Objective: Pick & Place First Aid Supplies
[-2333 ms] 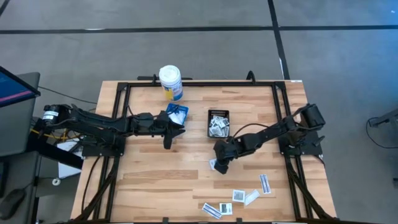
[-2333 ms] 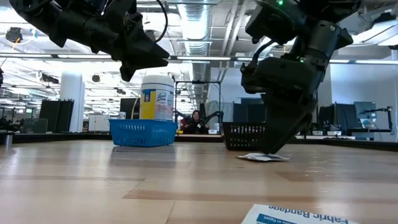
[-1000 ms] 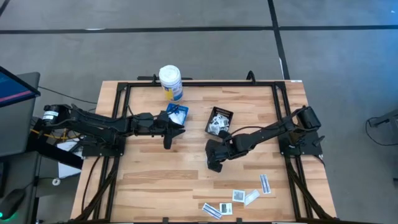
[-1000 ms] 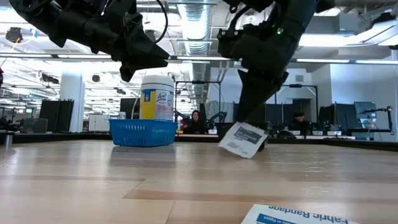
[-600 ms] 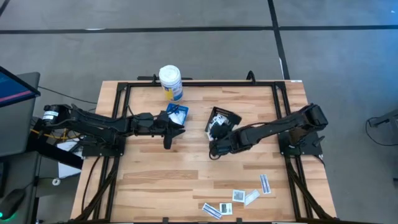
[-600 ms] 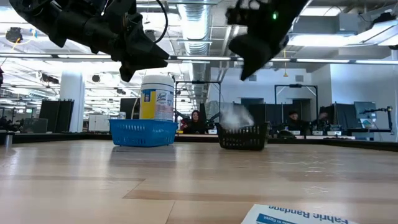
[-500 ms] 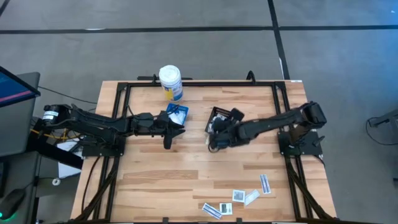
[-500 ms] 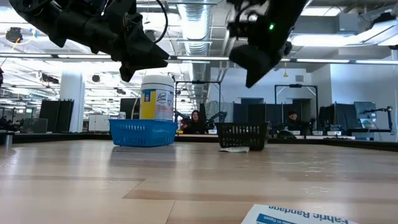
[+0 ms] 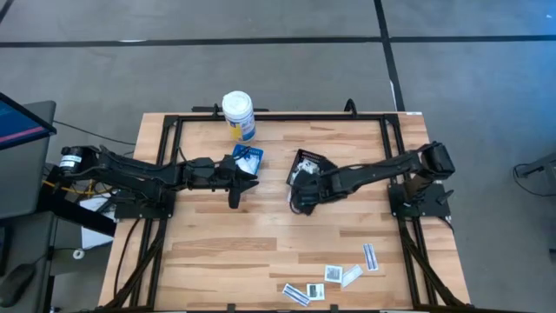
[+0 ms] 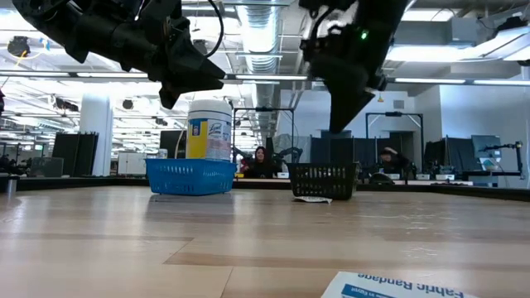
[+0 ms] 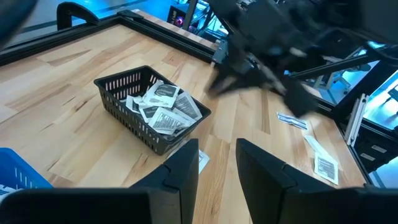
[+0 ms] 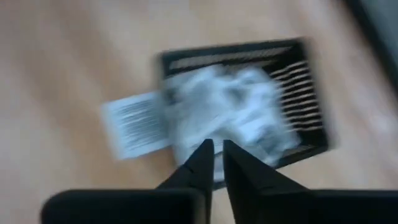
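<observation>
The black tray (image 9: 308, 163) stands skewed at mid-table, filled with white first aid packets (image 11: 163, 106). One more packet (image 12: 134, 124) lies flat on the table against the tray's near side (image 10: 313, 199). My right gripper (image 12: 216, 152) hovers above that packet and the tray (image 12: 249, 118), its fingers a narrow gap apart and empty; in the high view it is just near of the tray (image 9: 301, 198). My left gripper (image 11: 217, 158) hangs open and empty beside the blue tray (image 9: 248, 158), left of the black tray (image 11: 146, 115).
A white bottle with a yellow label (image 9: 238, 115) stands at the far edge behind the blue tray (image 10: 190, 176). Several loose packets (image 9: 334, 274) lie near the table's near right corner. Black frame rails (image 9: 287, 116) edge the table. People sit in the room beyond (image 10: 261, 161).
My right gripper, carrying a packet lifted clear of the table, has swung toward the far edge and risen over the black tray. The packet has left the fingers, fallen, and landed flat on the table against the tray's near side. The tray has shifted slightly.
</observation>
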Action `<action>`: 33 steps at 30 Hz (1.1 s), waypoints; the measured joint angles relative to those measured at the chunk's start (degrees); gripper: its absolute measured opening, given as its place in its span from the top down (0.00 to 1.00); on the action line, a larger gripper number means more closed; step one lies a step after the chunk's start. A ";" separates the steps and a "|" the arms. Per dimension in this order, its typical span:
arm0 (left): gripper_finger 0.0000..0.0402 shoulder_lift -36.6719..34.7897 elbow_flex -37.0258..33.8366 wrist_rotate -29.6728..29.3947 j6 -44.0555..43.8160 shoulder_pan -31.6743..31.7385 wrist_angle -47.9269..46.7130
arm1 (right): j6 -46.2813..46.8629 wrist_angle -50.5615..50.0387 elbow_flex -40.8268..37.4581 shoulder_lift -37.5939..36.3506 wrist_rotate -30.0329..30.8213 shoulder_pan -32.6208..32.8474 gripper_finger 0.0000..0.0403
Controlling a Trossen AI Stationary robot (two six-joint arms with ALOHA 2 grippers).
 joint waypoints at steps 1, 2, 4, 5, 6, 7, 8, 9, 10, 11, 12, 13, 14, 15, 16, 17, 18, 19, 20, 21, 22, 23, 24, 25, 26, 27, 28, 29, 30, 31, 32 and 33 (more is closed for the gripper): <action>0.73 0.00 0.00 0.00 0.00 0.00 0.00 | 0.48 0.71 0.00 0.00 -1.68 0.68 0.90; 0.73 0.00 0.00 0.00 -0.01 0.00 0.00 | 0.60 1.55 0.00 0.00 -3.12 1.36 0.87; 0.73 0.00 0.00 0.00 -0.13 -0.01 0.00 | 0.69 3.56 0.00 0.00 -4.37 3.10 0.83; 0.73 0.00 0.00 0.00 -0.17 0.01 0.00 | 0.72 5.06 0.00 0.00 -4.37 4.03 0.81; 0.73 0.00 0.00 0.00 -0.17 0.01 0.00 | 0.73 6.86 0.00 0.00 -4.38 4.96 0.79; 0.73 0.00 0.00 0.00 -0.17 0.01 0.00 | 0.74 9.20 0.02 0.66 -4.35 5.86 0.77; 0.73 0.00 0.00 0.00 -0.17 0.01 0.00 | 1.07 11.98 0.11 1.46 -4.35 6.67 0.75; 0.73 0.00 0.00 0.00 -0.20 0.01 0.00 | 2.32 13.90 0.10 2.09 -4.11 7.54 0.74; 0.73 0.00 0.00 0.00 -0.19 0.01 0.00 | 4.55 14.61 -0.06 2.86 -3.92 8.30 0.73; 0.73 0.00 0.00 0.00 -0.20 0.01 0.00 | 7.55 16.49 -0.04 3.94 -3.67 8.75 0.72; 0.73 0.01 0.00 0.00 -0.20 0.01 -0.01 | 10.54 18.52 0.18 4.95 -3.31 9.08 0.71; 0.73 0.02 0.00 0.01 -0.21 0.00 0.01 | 12.98 18.67 0.20 6.11 -2.43 9.33 0.71; 0.73 0.12 0.01 -0.01 -0.27 -0.06 0.15 | 14.85 18.04 0.08 7.37 -1.86 9.39 0.71; 0.73 0.35 0.07 0.01 -0.39 -0.12 0.23 | 16.37 18.02 0.01 8.72 -1.30 9.33 0.71; 0.73 0.44 0.06 0.00 -0.48 -0.14 -0.09 | 18.06 17.89 -0.02 10.11 -1.26 9.06 0.71; 0.73 0.55 0.00 0.00 -0.50 -0.19 -0.08 | 19.83 17.71 -0.02 11.33 -1.36 8.53 0.71; 0.73 0.97 0.06 0.01 -0.54 -0.23 0.50 | 21.00 17.88 -0.02 12.22 -1.95 7.95 0.71; 0.73 1.11 0.08 0.02 -0.58 -0.25 0.30 | 21.54 17.78 -0.02 13.03 -2.45 7.27 0.71; 0.73 1.11 0.03 0.00 -0.63 -0.25 0.01 | 21.61 18.08 0.01 13.89 -2.34 6.63 0.71; 0.73 1.11 0.02 0.01 -0.63 -0.25 0.10 | 21.65 18.25 0.08 14.48 -2.34 5.97 0.71; 0.73 1.08 0.02 0.01 -0.63 -0.25 0.17 | 21.67 17.74 0.05 14.94 -2.28 5.29 0.71; 0.73 1.07 0.02 0.02 -0.63 -0.25 0.26 | 21.71 17.61 0.00 15.13 -2.38 4.60 0.71; 0.73 1.07 0.02 0.00 -0.63 -0.25 0.24 | 21.72 17.67 0.00 15.15 -2.39 4.01 0.71; 0.73 1.07 0.02 0.00 -0.61 -0.25 0.26 | 21.66 17.64 0.01 15.07 -2.35 3.56 0.71; 0.73 1.07 0.02 0.00 -0.63 -0.25 0.32 | 21.48 17.66 0.05 15.04 -1.97 3.16 0.71; 0.73 1.07 0.02 0.00 -0.61 -0.25 0.37 | 21.37 17.61 0.07 15.04 -1.04 2.85 0.71; 0.73 1.07 0.02 0.01 -0.61 -0.16 0.37 | 21.66 17.36 0.07 15.04 -0.03 2.61 0.71; 0.73 1.07 0.02 0.01 -0.62 -0.14 0.41 | 22.38 16.86 0.07 15.04 0.61 2.44 0.71; 0.73 1.07 0.02 0.01 -0.61 -0.14 0.42 | 23.47 16.24 0.07 15.04 0.58 2.21 0.71; 0.73 1.07 0.02 0.00 -0.61 -0.14 0.42 | 24.66 15.56 0.07 15.04 0.07 2.09 0.71; 0.73 1.07 0.02 0.00 -0.61 -0.14 0.42 | 25.66 14.83 0.07 15.04 -0.76 1.89 0.71; 0.73 1.07 0.02 0.00 -0.61 -0.14 0.42 | 26.48 14.19 0.07 15.04 -1.31 1.88 0.71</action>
